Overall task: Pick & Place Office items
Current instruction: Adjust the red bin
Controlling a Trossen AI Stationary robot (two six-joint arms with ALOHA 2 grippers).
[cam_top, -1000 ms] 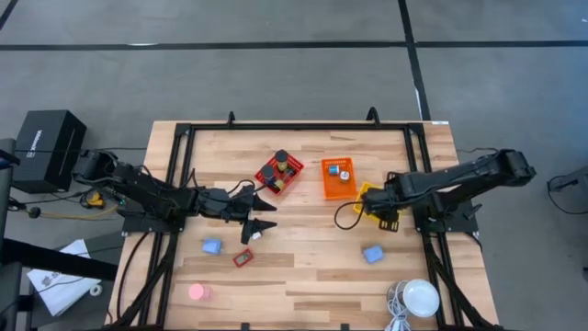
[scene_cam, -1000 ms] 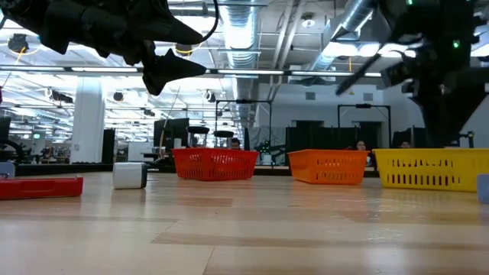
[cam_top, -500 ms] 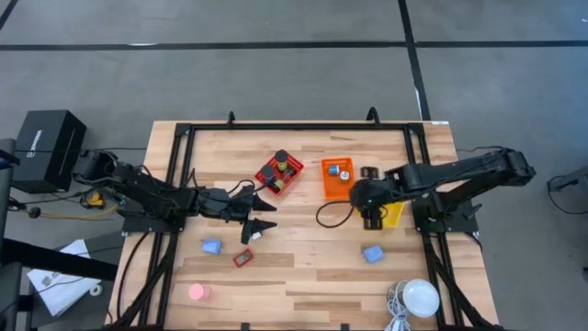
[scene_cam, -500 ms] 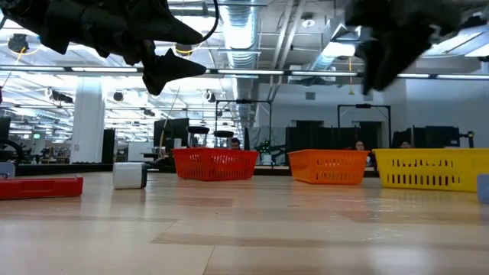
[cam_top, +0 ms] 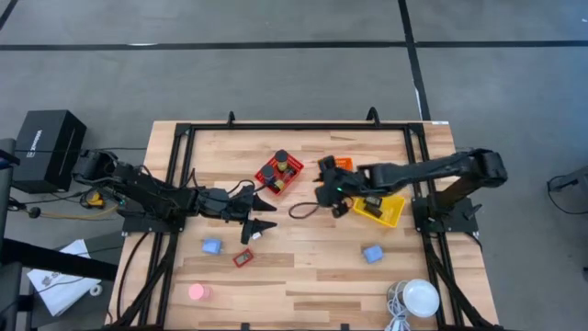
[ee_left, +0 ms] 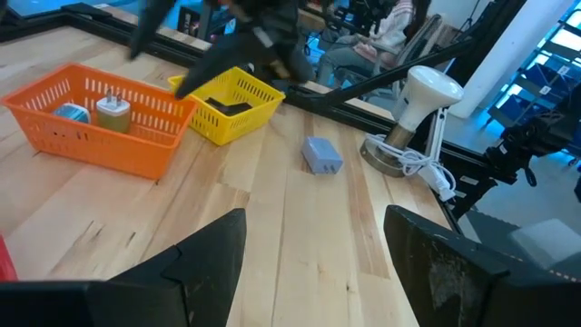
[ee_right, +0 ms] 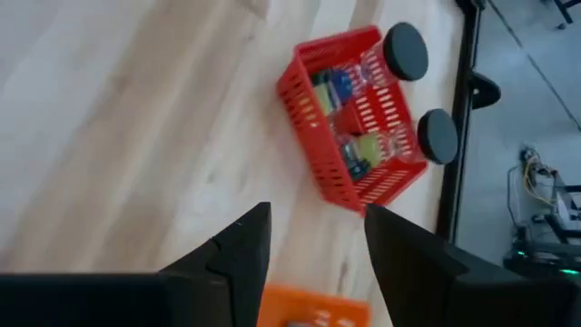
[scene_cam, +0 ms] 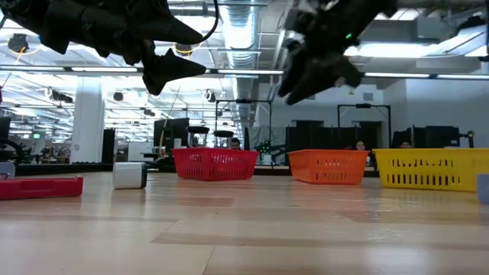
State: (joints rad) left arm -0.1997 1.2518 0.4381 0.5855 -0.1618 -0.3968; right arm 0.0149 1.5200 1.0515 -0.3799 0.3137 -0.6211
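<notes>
Office items lie loose on the table: a blue block (cam_top: 212, 246), a red-framed piece (cam_top: 243, 258) and a pink disc (cam_top: 197, 291) at the near left, and another blue block (cam_top: 372, 253) at the near right. Two black rolls (ee_right: 406, 50) stand in the red basket (cam_top: 280, 173). My right gripper (cam_top: 324, 188) hangs open over the orange basket (cam_top: 342, 162), pointing slantwise down toward the red basket (ee_right: 354, 136), with nothing between its fingers (ee_right: 241, 250). My left gripper (cam_top: 266, 213) hovers open and empty left of the table's middle.
A yellow basket (cam_top: 386, 210) with a dark item inside stands right of the orange one. The orange basket (ee_left: 100, 118) holds small items. A white round lamp (cam_top: 421, 297) with its cable stands at the near right corner. A black frame (cam_top: 294, 126) runs around the table.
My right gripper has swung from above the yellow basket toward the table's left, across the orange basket toward the red one, rolling and tipping as it went. My left arm has kept still.
</notes>
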